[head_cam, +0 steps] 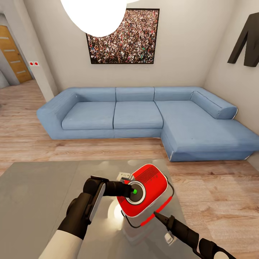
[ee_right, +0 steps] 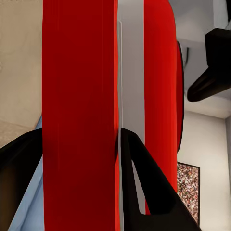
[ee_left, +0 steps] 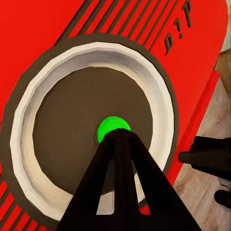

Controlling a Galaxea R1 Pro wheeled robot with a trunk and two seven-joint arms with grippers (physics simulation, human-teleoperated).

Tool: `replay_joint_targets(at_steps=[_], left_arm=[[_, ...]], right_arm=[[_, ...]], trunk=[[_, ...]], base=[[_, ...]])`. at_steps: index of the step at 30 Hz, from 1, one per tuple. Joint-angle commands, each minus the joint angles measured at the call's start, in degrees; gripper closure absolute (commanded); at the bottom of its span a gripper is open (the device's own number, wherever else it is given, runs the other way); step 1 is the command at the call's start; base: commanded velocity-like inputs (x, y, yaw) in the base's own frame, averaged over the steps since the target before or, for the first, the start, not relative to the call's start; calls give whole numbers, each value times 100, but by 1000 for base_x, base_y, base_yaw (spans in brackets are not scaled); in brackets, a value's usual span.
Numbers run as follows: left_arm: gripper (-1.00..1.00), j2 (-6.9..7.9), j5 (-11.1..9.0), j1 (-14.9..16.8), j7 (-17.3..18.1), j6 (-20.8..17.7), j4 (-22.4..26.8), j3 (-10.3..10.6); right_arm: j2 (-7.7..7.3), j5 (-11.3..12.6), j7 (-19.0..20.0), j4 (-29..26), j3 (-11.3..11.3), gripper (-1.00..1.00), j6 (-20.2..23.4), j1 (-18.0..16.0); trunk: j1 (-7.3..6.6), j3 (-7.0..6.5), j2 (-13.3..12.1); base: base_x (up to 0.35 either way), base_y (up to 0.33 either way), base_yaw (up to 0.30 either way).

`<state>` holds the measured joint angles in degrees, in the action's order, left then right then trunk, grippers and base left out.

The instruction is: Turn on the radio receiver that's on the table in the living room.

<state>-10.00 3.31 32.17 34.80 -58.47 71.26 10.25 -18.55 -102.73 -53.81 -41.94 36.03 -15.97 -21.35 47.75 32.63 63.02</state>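
The red radio receiver (head_cam: 153, 185) is tilted over the right part of the grey table (head_cam: 36, 194), with its dial (head_cam: 136, 192) facing up toward me. My left gripper (head_cam: 130, 190) is shut, and its joined fingertips (ee_left: 118, 139) press the green spot (ee_left: 114, 124) at the centre of the white-rimmed dial (ee_left: 159, 91). My right gripper (head_cam: 157, 215) comes in from the lower right. It is shut on the radio's carrying handle, one finger on each side of the red slab beside the white band (ee_right: 130, 72).
A blue L-shaped sofa (head_cam: 144, 115) stands beyond the table across a strip of wood floor (head_cam: 216, 187). Above it hang the crowd photo (head_cam: 124, 39) and a white pendant lamp (head_cam: 93, 14). A wooden door (head_cam: 10, 54) is at the far left. The small white piece behind the radio is part of my left gripper.
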Motion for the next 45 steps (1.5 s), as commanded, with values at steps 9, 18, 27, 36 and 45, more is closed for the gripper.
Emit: replay_joint_targets(at_steps=[9,18,27,36,45], left_arm=[[100,0,-77,0,-8,11,-20,4],[100,0,-246,0,-1,6,435,8],[100,0,-652,1,23,8,869,12],[100,0,-759,3,35,9,932,12],[100,0,-762,1,3,-5,893,12]], right_arm=[[0,34,-4,-7,-16,100,-20,-2],[-31,171,666,4,-413,100,-107,-10],[-49,910,1761,-354,-1054,100,-653,-10],[-81,2408,3633,-1388,-1823,100,-896,-1],[4,3399,6352,-2946,-3497,100,-876,-1]], trunk=[[0,0,0],[0,0,0],[0,0,0],[0,0,0],[0,0,0]], base=[[0,0,0],[0,0,0],[0,0,0],[0,0,0],[0,0,0]])
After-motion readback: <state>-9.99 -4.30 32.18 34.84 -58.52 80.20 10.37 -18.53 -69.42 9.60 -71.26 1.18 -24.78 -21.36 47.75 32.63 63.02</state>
